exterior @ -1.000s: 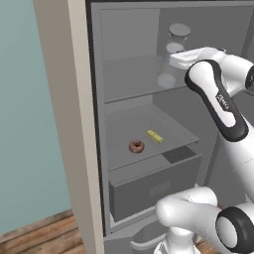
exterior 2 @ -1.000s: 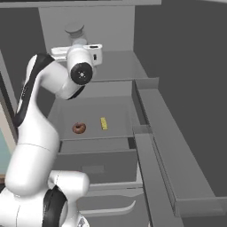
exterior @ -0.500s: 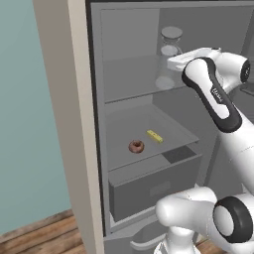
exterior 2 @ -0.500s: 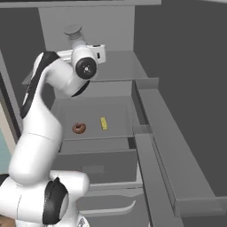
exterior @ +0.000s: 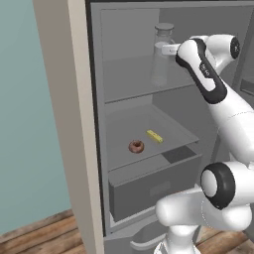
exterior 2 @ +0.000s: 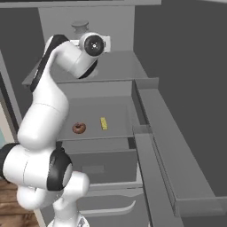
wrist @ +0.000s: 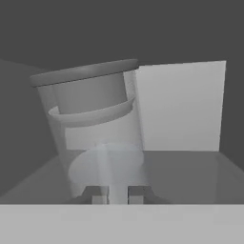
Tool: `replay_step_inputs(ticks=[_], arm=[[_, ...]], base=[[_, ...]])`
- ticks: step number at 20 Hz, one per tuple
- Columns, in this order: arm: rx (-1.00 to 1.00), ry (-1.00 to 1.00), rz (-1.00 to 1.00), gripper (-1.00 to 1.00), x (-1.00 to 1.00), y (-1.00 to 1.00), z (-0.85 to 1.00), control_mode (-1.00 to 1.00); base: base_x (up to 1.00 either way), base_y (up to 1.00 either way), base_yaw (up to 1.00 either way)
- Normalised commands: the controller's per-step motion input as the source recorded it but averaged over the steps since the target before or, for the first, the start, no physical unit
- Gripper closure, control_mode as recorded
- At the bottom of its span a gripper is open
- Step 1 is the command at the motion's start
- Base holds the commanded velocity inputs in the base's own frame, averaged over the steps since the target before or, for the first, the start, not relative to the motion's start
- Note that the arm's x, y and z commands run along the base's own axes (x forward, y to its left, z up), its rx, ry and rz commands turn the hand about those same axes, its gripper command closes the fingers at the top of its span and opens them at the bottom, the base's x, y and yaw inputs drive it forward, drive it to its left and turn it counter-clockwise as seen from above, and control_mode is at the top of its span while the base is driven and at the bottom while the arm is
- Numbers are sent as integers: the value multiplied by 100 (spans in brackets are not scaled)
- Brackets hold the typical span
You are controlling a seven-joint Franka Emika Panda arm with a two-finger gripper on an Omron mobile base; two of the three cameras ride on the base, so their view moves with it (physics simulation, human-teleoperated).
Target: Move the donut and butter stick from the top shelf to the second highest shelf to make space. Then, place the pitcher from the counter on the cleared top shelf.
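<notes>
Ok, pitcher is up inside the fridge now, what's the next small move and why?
Probably ease the pitcher down until its base rests on the top shelf, then open. The end effector is shut on its thin handle, and the donut and butter stick already lie on the second highest shelf. Whether the base touches yet is unclear.

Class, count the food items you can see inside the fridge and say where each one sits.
2: the donut and the butter stick, side by side on the second highest shelf. Others may be hidden.
</notes>
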Motion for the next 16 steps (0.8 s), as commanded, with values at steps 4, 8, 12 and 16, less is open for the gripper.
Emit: replay_step_inputs(ticks=[4, 8, 12, 16], arm=[[6, 7, 0, 100, 63, 0, -2, -100], [0, 0, 0, 100, 48, 18, -16, -100], [-1, 0, 0, 100, 39, 20, -19, -100], [-4, -1, 0, -100, 23, 23, -19, -100]], base=[[0, 0, 0], [0, 0, 0], [0, 0, 0], [0, 0, 0]])
